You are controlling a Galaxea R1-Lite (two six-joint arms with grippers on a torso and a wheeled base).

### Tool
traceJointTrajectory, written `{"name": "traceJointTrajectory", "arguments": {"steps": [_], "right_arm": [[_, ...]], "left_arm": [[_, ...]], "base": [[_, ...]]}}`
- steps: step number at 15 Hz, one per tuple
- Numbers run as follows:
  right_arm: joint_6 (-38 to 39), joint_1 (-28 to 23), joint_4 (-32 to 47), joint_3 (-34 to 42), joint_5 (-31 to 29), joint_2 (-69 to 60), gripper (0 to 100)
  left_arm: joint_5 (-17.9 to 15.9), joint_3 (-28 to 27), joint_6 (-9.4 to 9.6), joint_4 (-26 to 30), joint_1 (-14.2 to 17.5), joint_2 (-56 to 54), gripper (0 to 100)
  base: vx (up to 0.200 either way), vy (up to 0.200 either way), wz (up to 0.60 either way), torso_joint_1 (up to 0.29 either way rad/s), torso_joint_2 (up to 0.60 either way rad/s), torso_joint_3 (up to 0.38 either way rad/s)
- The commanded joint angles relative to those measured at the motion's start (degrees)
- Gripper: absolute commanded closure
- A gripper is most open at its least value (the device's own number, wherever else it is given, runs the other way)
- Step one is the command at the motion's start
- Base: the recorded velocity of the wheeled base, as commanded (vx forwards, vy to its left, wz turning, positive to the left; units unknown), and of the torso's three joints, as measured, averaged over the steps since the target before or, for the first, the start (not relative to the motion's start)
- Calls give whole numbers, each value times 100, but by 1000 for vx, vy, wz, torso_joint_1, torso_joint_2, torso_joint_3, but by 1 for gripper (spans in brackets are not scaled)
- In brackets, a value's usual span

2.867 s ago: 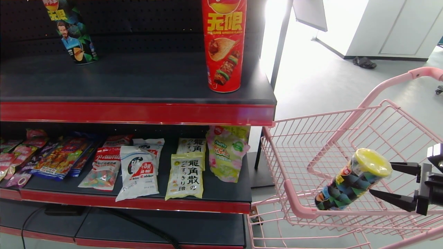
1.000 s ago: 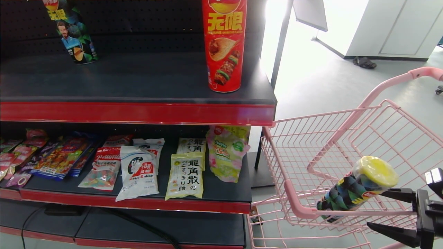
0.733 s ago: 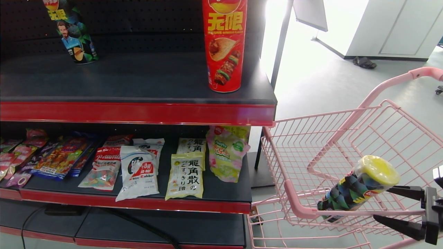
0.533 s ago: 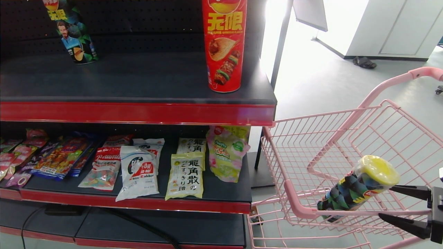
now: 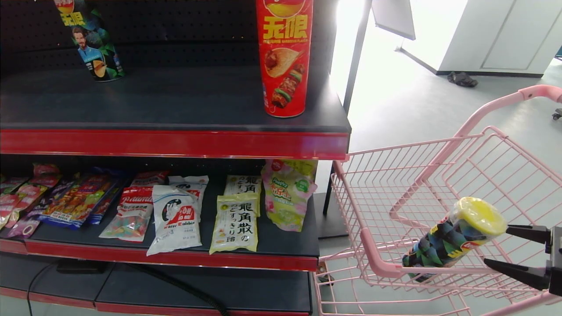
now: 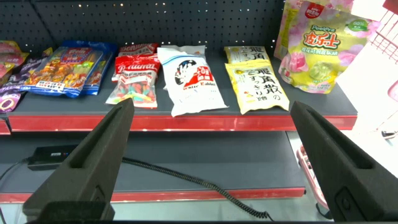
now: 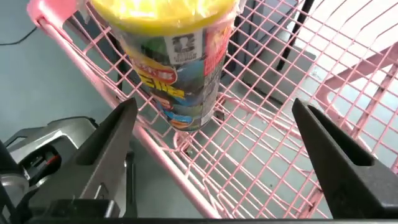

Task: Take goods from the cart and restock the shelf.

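Right pincer (image 5: pixel 496 245) spread apart, facing chip can (image 5: pixel 452 239) leaning in pink cart (image 5: pixel 377 259) | step: grasp | next: straddle can, close.

The floor (image 5: pixel 395 101) is grey and smooth. Strong light falls on its far part and makes it nearly white. A white wall (image 5: pixel 505 35) stands at the far right, and a small dark bundle (image 5: pixel 462 79) lies at its foot. A dark slanted pole (image 5: pixel 355 57) rises just beside a grey tilted panel (image 5: pixel 393 17).
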Motion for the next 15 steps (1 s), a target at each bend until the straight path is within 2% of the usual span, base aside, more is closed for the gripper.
{"name": "traceJointTrajectory", "arguments": {"steps": [1, 7, 14, 15], "right_arm": [[-2, 124, -1, -112, 2, 79, 0], [-28, 537, 7, -639, 11, 527, 0], [-98, 687, 7, -754, 11, 852, 0], [-186, 889, 7, -719, 20, 852, 0]], "left_arm": [[1, 1, -1, 0, 0, 5, 0], [1, 1, -1, 0, 0, 5, 0], [1, 1, -1, 0, 0, 5, 0], [1, 1, -1, 0, 0, 5, 0]], "base": [[0, 0, 0, 0, 0, 0], [0, 0, 0, 0, 0, 0], [0, 0, 0, 0, 0, 0], [0, 0, 0, 0, 0, 0]]}}
